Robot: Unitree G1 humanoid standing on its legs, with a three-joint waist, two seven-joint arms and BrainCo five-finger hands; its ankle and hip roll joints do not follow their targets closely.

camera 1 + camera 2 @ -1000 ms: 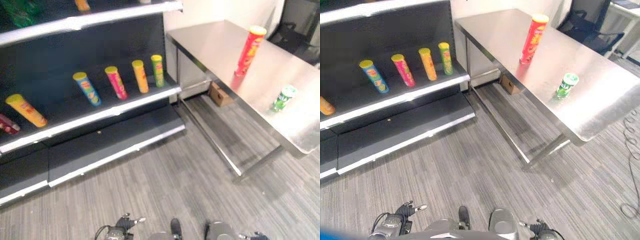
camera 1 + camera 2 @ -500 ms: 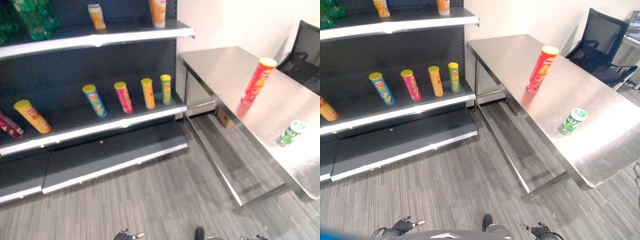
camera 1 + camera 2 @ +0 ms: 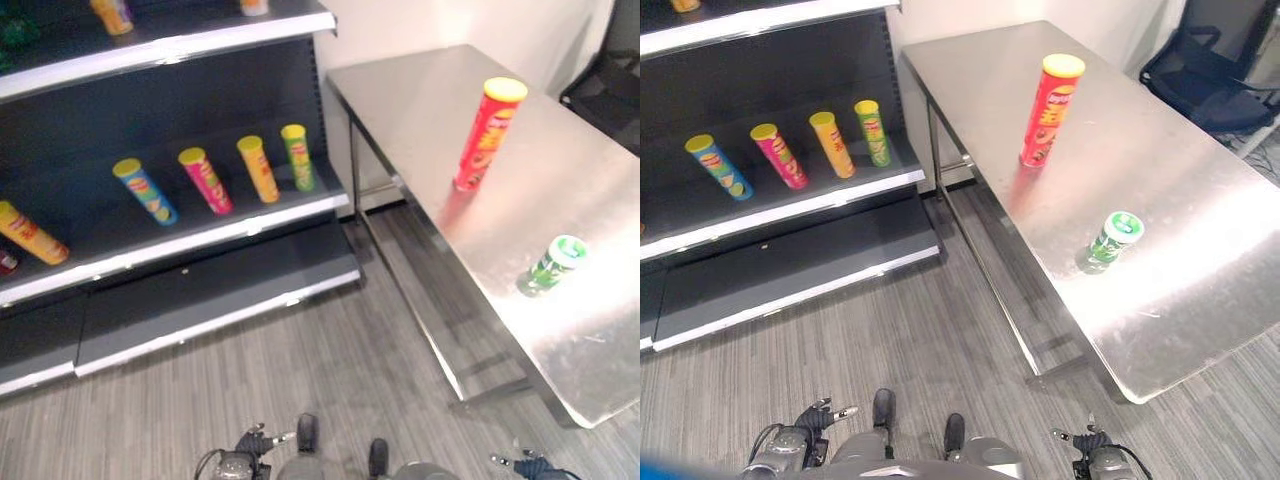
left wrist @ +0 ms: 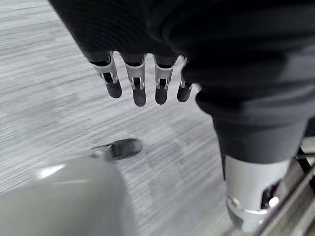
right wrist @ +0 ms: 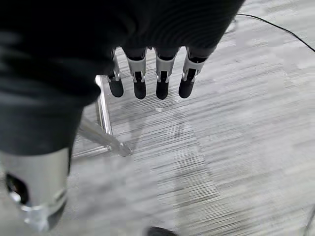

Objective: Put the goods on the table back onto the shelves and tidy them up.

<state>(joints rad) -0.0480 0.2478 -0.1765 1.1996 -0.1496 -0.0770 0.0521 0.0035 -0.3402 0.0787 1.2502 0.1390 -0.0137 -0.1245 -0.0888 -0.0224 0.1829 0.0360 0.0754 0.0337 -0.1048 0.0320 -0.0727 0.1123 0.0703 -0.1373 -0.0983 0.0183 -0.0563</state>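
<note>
On the steel table (image 3: 1200, 250) a tall red chip can (image 3: 1049, 110) stands upright near the middle. A short green can (image 3: 1110, 240) stands closer to the table's near edge. The shelf's middle board (image 3: 200, 235) carries leaning blue (image 3: 145, 190), pink (image 3: 205, 180), orange (image 3: 258, 168) and green (image 3: 297, 157) cans in a row, with a yellow can (image 3: 30, 232) further left. My left hand (image 3: 805, 440) and right hand (image 3: 1095, 450) hang low over the floor. The left fingers (image 4: 139, 88) and the right fingers (image 5: 147, 81) are straight and hold nothing.
A black office chair (image 3: 1210, 70) stands behind the table's far right side. The table's metal legs (image 3: 985, 290) run along the carpet between shelf and table. An upper shelf board (image 3: 170, 40) holds a few more goods. Grey carpet (image 3: 900, 340) lies between me and the shelves.
The whole picture has shifted, so the camera has moved; table and shelf now sit lower and closer. The cans stand as before and both hands still hang low.
</note>
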